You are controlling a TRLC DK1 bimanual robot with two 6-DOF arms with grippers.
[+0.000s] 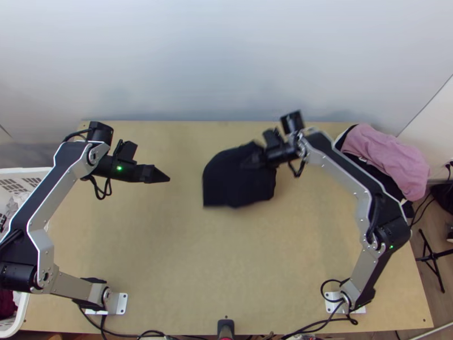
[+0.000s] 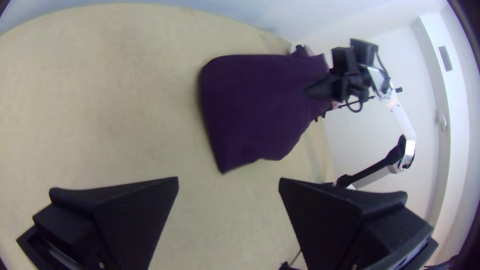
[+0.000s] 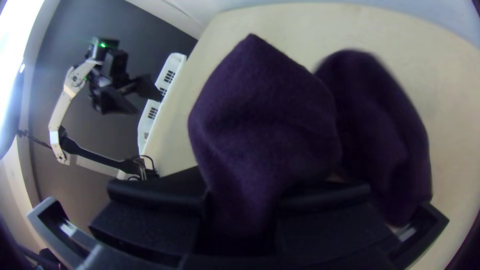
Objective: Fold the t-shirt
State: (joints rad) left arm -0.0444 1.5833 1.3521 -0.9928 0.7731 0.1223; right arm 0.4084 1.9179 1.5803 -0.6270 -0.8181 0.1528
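Left end effector [image 1: 165, 176]: wide open, empty | right end effector [image 1: 248, 163]: clamping t-shirt [image 1: 229, 184] | tabletop [image 1: 226, 255] around its edges

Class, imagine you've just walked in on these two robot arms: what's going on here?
The right hand holds the dark t-shirt by a pinched part, over the far half of the wooden table. The cloth hangs loosely, not spread flat. The left hand is open and holds nothing, off to the side of the shirt. The shirt does not yet lie neatly folded.
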